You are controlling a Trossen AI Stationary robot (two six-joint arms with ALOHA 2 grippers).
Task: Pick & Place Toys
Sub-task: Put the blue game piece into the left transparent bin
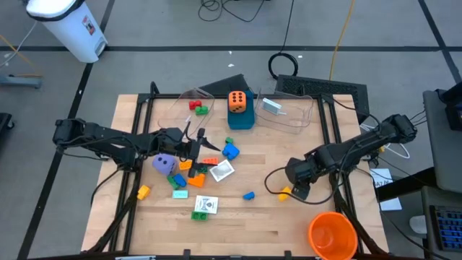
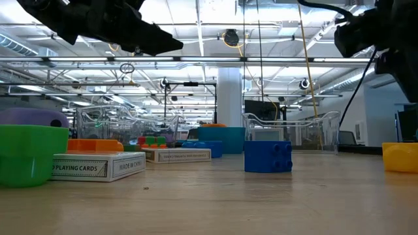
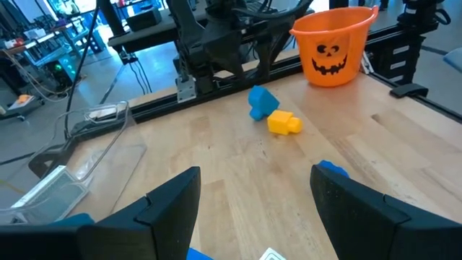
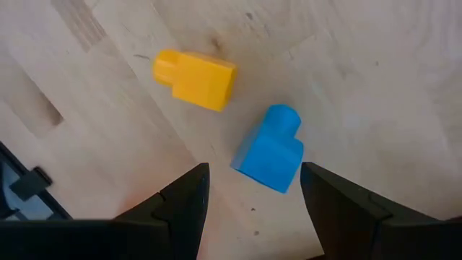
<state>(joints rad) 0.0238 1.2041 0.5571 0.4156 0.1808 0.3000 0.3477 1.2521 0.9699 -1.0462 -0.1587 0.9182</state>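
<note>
At left-centre of the high view the left gripper (image 1: pixel 193 142) hangs, fingers spread and empty, over the crowded toy pile (image 1: pixel 195 173). Bare wood lies rightward to a lone blue brick (image 1: pixel 249 195). The right gripper (image 1: pixel 297 189), spread and empty, is above a yellow brick (image 4: pixel 196 77), whose stub points toward the frame's left.

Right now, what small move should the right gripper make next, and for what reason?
Probably lower the right gripper straight down over the blue brick and close on it. Its fingers are open with nothing between them, and in the right wrist view the blue brick lies on the table just ahead of the gap, apart from the yellow brick. The left gripper hovers open over the toy pile.
</note>
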